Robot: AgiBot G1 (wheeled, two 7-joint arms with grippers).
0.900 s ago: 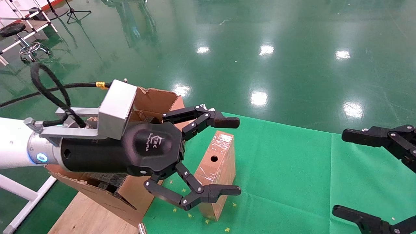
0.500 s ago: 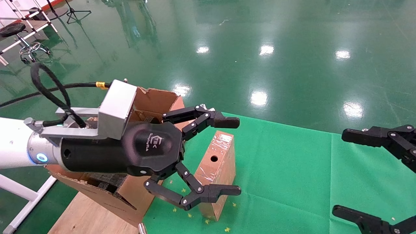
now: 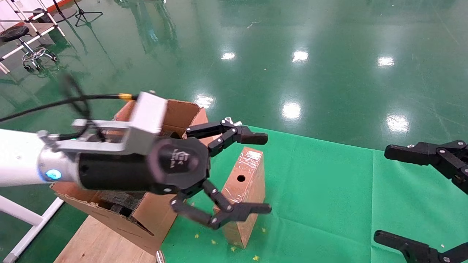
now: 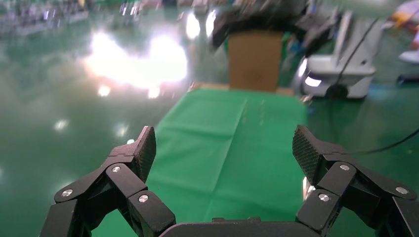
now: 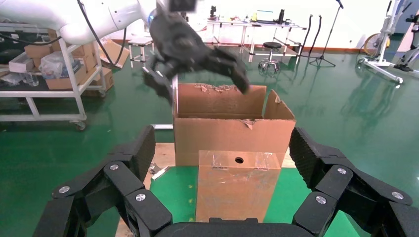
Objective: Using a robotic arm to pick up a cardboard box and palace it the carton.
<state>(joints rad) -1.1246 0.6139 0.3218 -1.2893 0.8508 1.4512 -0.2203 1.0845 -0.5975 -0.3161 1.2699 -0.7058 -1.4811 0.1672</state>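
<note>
The small taped cardboard box [image 3: 249, 191] with a round black hole stands upright on the green cloth, just right of the carton [image 3: 155, 215]. The carton is large and torn-rimmed, with black foam inside. My left gripper [image 3: 257, 173], on the white arm, hovers open above the small box with one finger on either side and is not touching it. In the left wrist view the left gripper [image 4: 225, 145] is open and empty over green cloth. My right gripper [image 3: 396, 195] is open and empty at the right edge. The right wrist view shows the box [image 5: 237, 192] in front of the carton [image 5: 222, 133].
The green cloth [image 3: 329, 204] covers the table to the right of the box. The carton rests on a wooden board [image 3: 98, 241]. A white frame leg [image 3: 29, 226] stands at the lower left. The glossy green floor lies beyond, with a stool and racks at the far left.
My left arm has shifted a little to the right and is blurred with motion. Its fingers stay open. The small box, the carton and the right gripper have not moved.
</note>
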